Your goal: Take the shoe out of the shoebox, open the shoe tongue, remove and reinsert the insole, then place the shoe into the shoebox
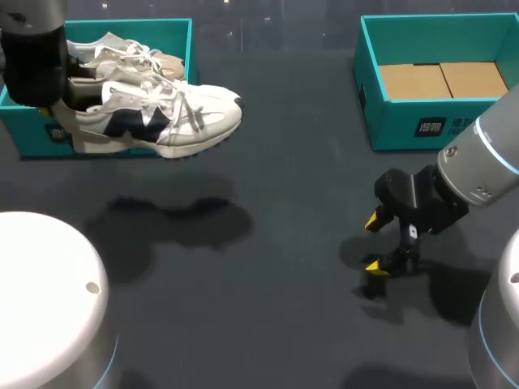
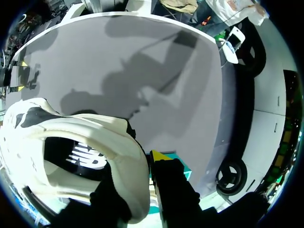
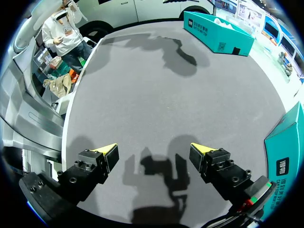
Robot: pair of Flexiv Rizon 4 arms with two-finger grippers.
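A white shoe (image 1: 174, 113) with navy side marks hangs above the table beside the left teal shoebox (image 1: 32, 136), toe pointing right. My left gripper (image 2: 145, 164) is shut on its heel collar, with one yellow fingertip (image 2: 159, 156) showing outside the padded rim. The shoe (image 2: 71, 142) opening and its dark insole face the left wrist camera. A second white shoe (image 1: 122, 53) lies in that box. My right gripper (image 1: 373, 243) hovers open and empty over bare table at the right, its fingers (image 3: 107, 152) spread wide around nothing.
A second teal shoebox (image 1: 405, 126) with a brown cardboard liner stands at the back right, close beside my right arm. Dark table surface stretches between the two boxes. White rounded arm bases (image 1: 49, 300) sit at the front corners.
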